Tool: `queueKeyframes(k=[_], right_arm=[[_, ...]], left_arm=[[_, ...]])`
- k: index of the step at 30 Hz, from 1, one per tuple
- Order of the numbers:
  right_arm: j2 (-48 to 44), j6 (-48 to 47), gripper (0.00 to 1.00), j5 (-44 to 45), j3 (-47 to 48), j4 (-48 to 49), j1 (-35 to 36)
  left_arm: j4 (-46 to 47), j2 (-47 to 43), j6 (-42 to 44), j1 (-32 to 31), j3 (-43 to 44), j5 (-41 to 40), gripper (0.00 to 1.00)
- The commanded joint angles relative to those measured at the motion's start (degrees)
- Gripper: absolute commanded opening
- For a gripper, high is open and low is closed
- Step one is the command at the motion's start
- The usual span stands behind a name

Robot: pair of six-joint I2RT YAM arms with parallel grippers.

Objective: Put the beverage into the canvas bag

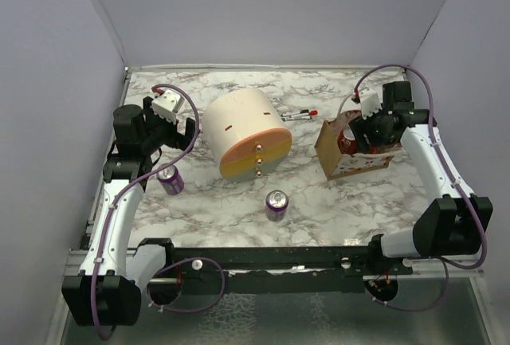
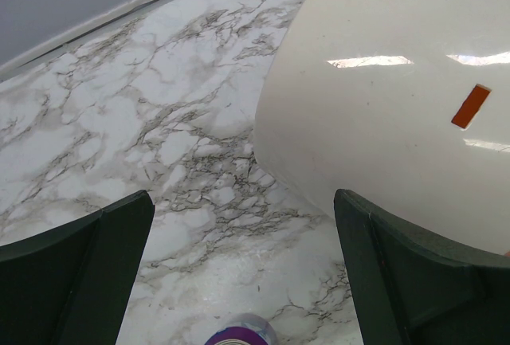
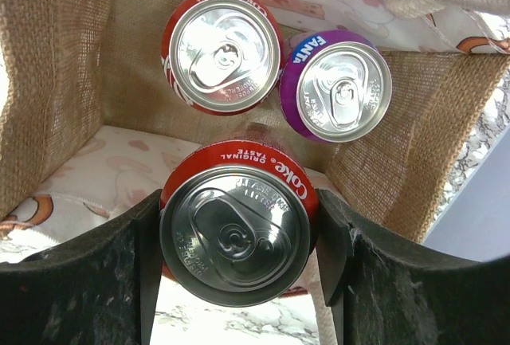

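While the right end effector (image 3: 239, 241) is clamped on a cola can (image 3: 235, 229) at the mouth of the canvas bag (image 3: 56, 82), two other cans (image 3: 223, 50) sit deeper inside, ahead of it. The left end effector (image 2: 243, 265) hangs spread apart above the bench (image 2: 119, 106), a purple can (image 2: 239, 335) just behind it.

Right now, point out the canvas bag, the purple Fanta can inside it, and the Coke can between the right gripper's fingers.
canvas bag (image 1: 327, 147): top external view, its tan side panel.
Fanta can (image 3: 339, 90): right wrist view, centre of its silver lid.
held Coke can (image 3: 235, 235): right wrist view, centre of its silver lid.
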Motion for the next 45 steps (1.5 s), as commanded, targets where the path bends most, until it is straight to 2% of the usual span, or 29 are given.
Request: queueKeyframes(k=[1,31,45], right_arm=[[0.28,1.16,0.26,-1.65,-0.72,5.13,-0.7],[4.8,2.79,0.42,-5.23,-6.62,12.22,-5.12],[7.42,1.84,0.55,-5.43,-8.56,14.29,-5.97]], left_arm=[[1.36,-0.64,0.04,0.38,0.22,1.61,0.99],[1.46,-0.14,-0.32,0.38,0.26,2.68,0.99],[1.35,-0.25,-0.29,0.38,0.31,2.7,0.99]])
